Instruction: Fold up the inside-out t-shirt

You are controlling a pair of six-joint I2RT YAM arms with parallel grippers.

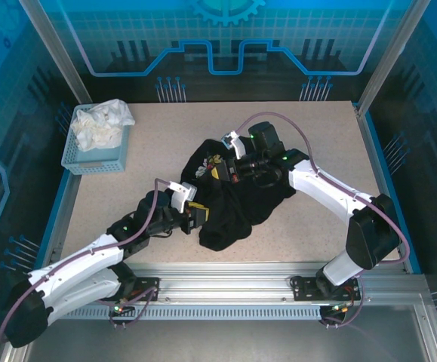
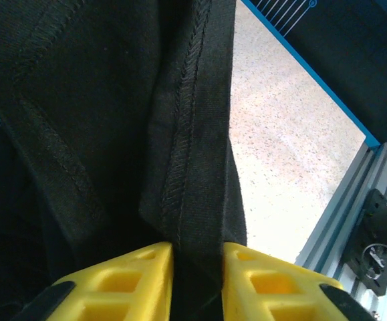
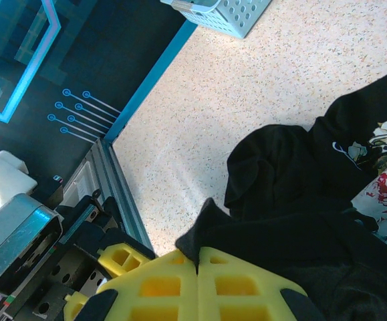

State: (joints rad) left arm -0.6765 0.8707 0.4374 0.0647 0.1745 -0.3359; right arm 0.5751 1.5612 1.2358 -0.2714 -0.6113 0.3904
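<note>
Shirt (image 1: 241, 204): crumpled black heap right of the basket (image 1: 97, 154), print partly showing. Left gripper (image 2: 198, 251) is closing on a seamed fold, and right gripper (image 3: 198, 253) is pinched shut on a corner; both are right of the basket. Your risk: the corner looks thinly held, so a hard pull could slip it or bunch the heap.

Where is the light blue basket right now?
In the top view, the light blue basket sits at the far left corner of the table, holding white cloth, well left of the black t-shirt.
</note>
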